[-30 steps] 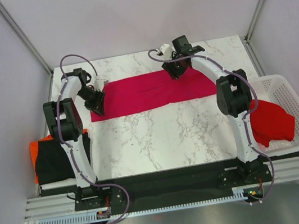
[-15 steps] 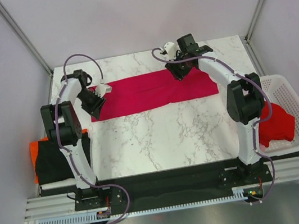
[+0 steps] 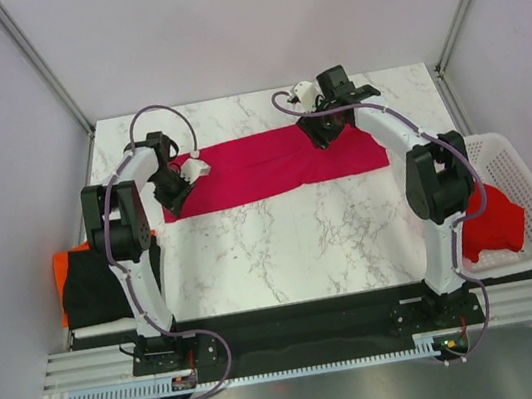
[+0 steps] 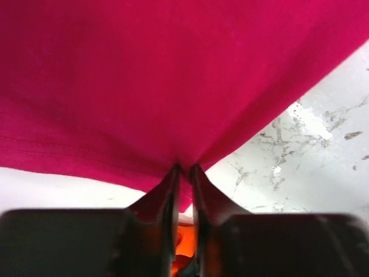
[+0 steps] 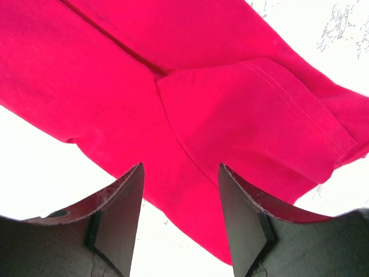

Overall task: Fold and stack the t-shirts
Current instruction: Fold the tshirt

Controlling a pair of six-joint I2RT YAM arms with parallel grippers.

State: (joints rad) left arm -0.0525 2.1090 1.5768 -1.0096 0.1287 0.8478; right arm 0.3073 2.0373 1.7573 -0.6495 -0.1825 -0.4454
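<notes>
The left gripper [image 4: 183,172] is clamped tight on a pinch of the crimson-pink t-shirt [image 4: 173,75], and the cloth bunches to a point between its closed fingers near a stitched hem. The right gripper [image 5: 180,170] hangs with its fingers spread wide over the same shirt, above a sleeve folded onto the body; whether the tips touch the cloth is hard to tell. From above, the shirt lies as a long band across the far half of the marble table [image 3: 284,247], the left gripper at its left end and the right gripper near its far edge. A black t-shirt [image 3: 97,282] lies on an orange t-shirt [image 3: 63,260] at the near-left edge. A red t-shirt [image 3: 486,215] sits in the white basket [image 3: 530,173] on the right.
</notes>
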